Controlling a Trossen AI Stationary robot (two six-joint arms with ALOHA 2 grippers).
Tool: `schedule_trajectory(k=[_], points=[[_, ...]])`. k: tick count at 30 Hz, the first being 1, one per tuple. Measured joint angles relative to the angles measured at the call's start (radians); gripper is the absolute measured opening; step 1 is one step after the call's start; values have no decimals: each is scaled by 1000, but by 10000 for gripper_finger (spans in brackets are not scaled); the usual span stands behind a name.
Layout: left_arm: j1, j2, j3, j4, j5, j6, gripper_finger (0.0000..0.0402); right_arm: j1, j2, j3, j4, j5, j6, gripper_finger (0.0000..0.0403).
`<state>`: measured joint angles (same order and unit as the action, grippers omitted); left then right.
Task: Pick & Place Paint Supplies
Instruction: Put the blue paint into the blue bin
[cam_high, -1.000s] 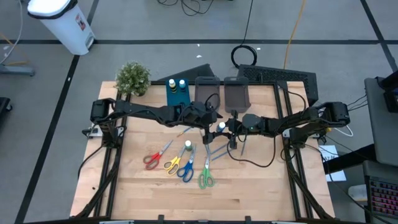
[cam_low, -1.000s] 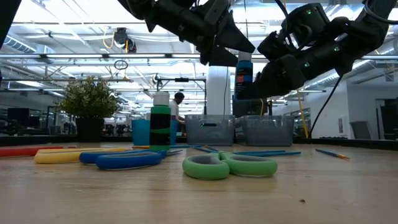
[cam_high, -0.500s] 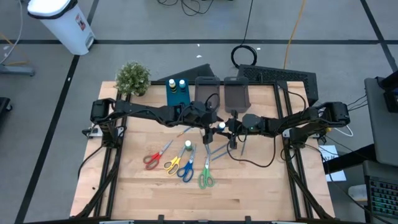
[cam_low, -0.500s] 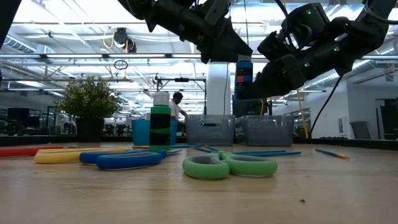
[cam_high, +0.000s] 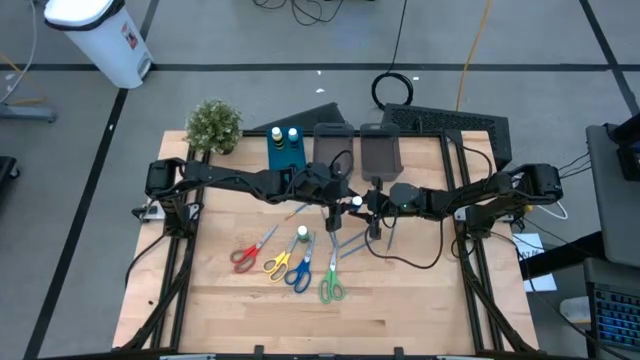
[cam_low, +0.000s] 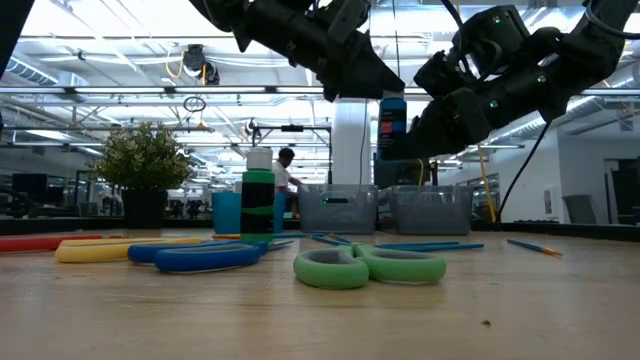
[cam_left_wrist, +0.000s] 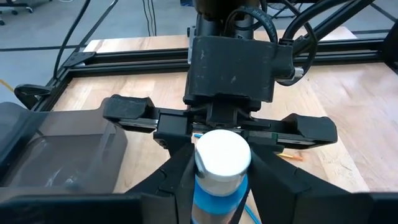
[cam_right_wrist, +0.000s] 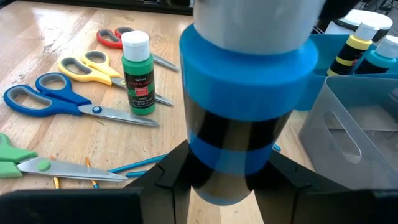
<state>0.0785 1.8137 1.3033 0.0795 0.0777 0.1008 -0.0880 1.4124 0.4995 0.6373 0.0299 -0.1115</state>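
A blue paint bottle with a white cap (cam_high: 356, 203) is held upright above the table's middle; it also shows in the low view (cam_low: 392, 125). My left gripper (cam_high: 348, 199) stands over its top and is shut on it. My right gripper (cam_high: 364, 207) is shut on its body. A green bottle (cam_high: 302, 235) stands on its base on the table. Red (cam_high: 248, 252), yellow (cam_high: 279, 263), blue (cam_high: 299, 273) and green scissors (cam_high: 331, 286) lie flat in front of it. Thin brushes (cam_high: 346, 241) lie beside them. My left gripper has its two fingers (cam_left_wrist: 177, 177) on either side of the bottle's white cap (cam_left_wrist: 222, 155). It comes slanting down from the table's left. The bottle stands upright, clear of the table. My right gripper pinches the bottle's lower body (cam_right_wrist: 231, 146) between its two fingers (cam_right_wrist: 169, 169). It comes slanting down from the table's right. The bottle stands upright between the fingers, lifted clear of the table.
A blue bin (cam_high: 271, 156) at the back holds yellow and teal bottles with white caps. Two grey bins (cam_high: 330, 147) (cam_high: 380, 152) stand to its right. A potted plant (cam_high: 213, 125) stands at the back left. Bare wood lies along the near edge.
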Motion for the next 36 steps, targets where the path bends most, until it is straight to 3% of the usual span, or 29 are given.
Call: schedule_trajectory(k=[11, 17, 26, 36], points=[[-4, -7, -2, 13, -31, -29, 126, 0, 0, 1, 6, -2, 21, 129], [-5, -80, -4, -32, -39, -37, 126, 0, -3, 4, 50, -2, 111, 160], [-4, -220, -2, -131, -195, -11, 135, 0, -2, 2, 86, -4, 129, 205], [33, -327, -1, -215, -265, -8, 128, 1, 0, 1, 65, -5, 127, 204]])
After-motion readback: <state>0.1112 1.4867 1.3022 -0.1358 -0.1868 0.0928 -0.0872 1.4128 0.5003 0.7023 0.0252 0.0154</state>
